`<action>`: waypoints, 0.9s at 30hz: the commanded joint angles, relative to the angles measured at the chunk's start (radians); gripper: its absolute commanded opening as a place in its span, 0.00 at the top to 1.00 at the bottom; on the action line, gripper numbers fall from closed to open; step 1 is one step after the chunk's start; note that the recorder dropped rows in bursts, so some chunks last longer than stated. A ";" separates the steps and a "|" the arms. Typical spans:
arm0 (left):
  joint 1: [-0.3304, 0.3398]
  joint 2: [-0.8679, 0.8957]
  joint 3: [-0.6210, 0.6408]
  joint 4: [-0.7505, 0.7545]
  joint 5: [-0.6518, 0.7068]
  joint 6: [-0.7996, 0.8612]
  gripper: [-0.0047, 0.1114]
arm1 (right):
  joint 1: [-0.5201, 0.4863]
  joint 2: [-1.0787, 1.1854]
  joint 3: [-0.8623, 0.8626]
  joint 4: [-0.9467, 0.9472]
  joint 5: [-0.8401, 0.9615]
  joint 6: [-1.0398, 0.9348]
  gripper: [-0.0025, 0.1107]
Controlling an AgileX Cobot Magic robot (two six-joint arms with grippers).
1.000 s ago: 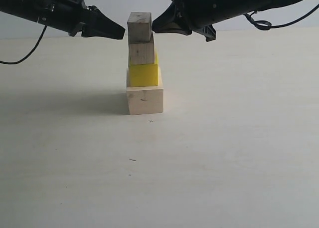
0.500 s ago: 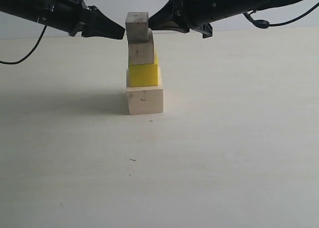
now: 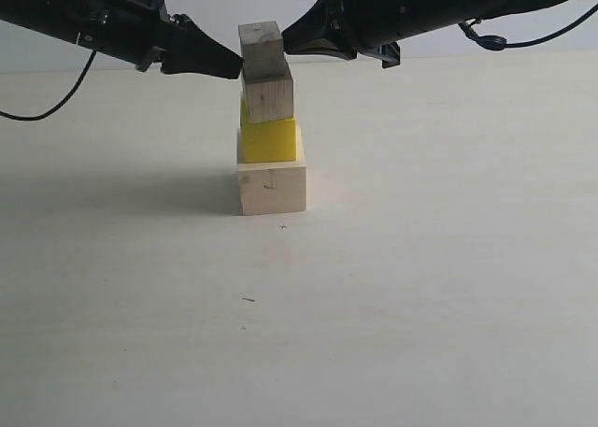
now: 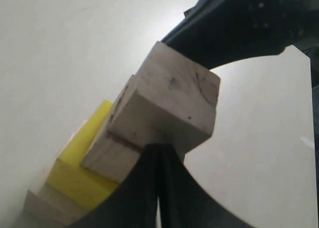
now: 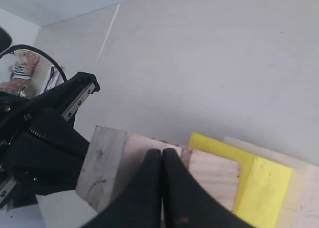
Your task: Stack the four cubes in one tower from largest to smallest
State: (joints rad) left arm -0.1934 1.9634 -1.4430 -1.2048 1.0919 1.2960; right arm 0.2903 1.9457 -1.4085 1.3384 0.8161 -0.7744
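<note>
The four cubes stand as a tower in the exterior view: large wood cube [image 3: 271, 189], yellow cube [image 3: 269, 139], medium wood cube [image 3: 268, 96] and small wood cube [image 3: 262, 49], the top one slightly askew. My left gripper [image 3: 237, 69] is shut and holds nothing; its tip touches the left side where the top two cubes meet. My right gripper [image 3: 288, 43] is shut too, with its tip against the small cube's right side. In the left wrist view the left gripper [image 4: 159, 149] presses under the small cube [image 4: 174, 101]. In the right wrist view the right gripper [image 5: 162, 154] lies over the small cube [image 5: 105, 163].
The pale table [image 3: 420, 277] stretches wide around the tower. Both black arms [image 3: 84, 16] [image 3: 439, 7] hang level with the tower's top, cables trailing behind them. Each wrist view shows the other arm just beyond the small cube.
My left gripper has moved right until it touches the top cubes. The small cube went slightly left, then back right. The medium cube has moved a little to the right.
</note>
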 commanded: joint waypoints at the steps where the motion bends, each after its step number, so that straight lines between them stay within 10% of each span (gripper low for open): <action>1: -0.005 0.002 0.001 -0.010 0.007 0.005 0.96 | 0.001 -0.006 -0.004 0.008 0.011 -0.012 0.98; 27: 0.065 0.002 0.001 -0.001 -0.004 -0.016 0.96 | 0.001 -0.006 -0.004 -0.302 -0.026 0.254 0.98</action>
State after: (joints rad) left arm -0.1321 1.9634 -1.4430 -1.1989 1.0889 1.2849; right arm 0.2903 1.9457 -1.4085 1.0940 0.7694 -0.5587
